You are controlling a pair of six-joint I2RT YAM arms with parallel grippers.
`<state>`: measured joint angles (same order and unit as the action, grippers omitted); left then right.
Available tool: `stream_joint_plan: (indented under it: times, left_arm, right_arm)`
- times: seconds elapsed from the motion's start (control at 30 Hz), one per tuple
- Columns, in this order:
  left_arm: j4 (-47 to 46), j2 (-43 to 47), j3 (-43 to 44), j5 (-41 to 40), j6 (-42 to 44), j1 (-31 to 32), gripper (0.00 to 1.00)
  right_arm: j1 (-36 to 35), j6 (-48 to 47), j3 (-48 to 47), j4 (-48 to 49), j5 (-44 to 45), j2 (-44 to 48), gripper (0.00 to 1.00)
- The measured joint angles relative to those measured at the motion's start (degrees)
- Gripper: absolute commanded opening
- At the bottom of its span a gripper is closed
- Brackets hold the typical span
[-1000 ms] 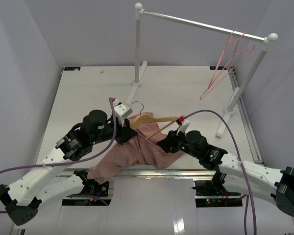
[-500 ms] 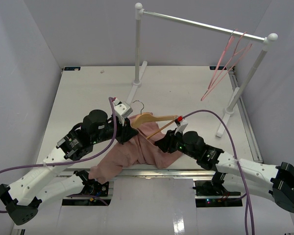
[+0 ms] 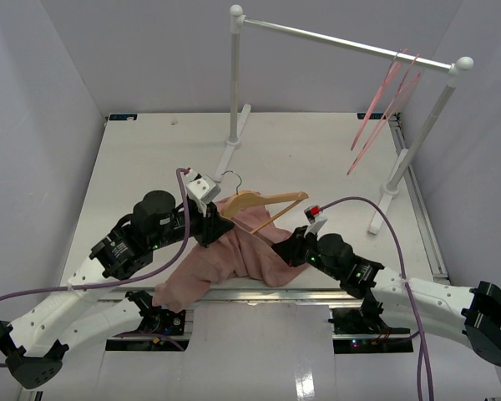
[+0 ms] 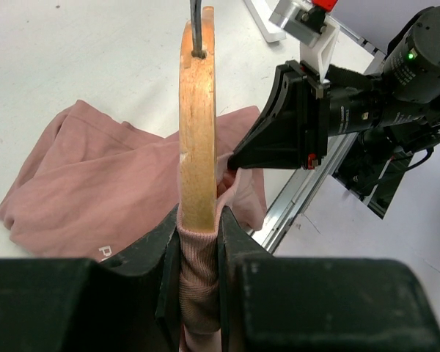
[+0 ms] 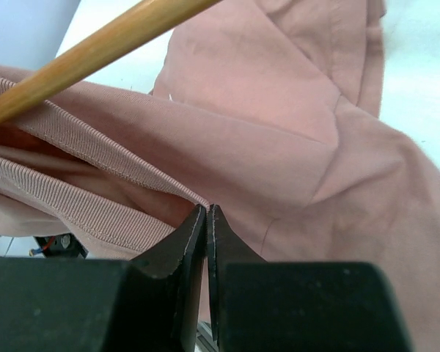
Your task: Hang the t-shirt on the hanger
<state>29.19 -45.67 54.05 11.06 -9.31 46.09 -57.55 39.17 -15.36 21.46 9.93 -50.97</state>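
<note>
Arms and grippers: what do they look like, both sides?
Left arm and right arm: white links, black joint housings, with a purple cable looped along each. Left gripper and right gripper: black wedge-shaped fingers behind a white wrist mount. The right mount carries a red tab.

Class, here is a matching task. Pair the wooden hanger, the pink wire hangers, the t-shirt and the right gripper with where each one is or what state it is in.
Things:
1. wooden hanger
2. pink wire hangers
3. t-shirt
4. right gripper

Place or state:
A. shut on the shirt's ribbed collar edge
B. hanging from the white rail
C. clamped in the left gripper
D. mostly heaped on the table

Pairs: 1-C, 2-B, 3-D, 4-A
</note>
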Motion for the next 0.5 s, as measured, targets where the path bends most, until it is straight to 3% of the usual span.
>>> stream_joint_plan:
  times: [0.3, 0.5]
  left_arm:
    - [2.7, 4.8, -0.4, 3.7, 3.1, 0.0, 0.00]
    - [6.1, 7.3, -0.7, 6.5, 5.3, 0.0, 0.00]
  right_arm:
    - [0.4, 0.4, 1.2, -4.4, 14.2, 10.0, 0.08]
    - [2.6, 0.7, -0.1, -8.0, 17.5, 13.6, 0.08]
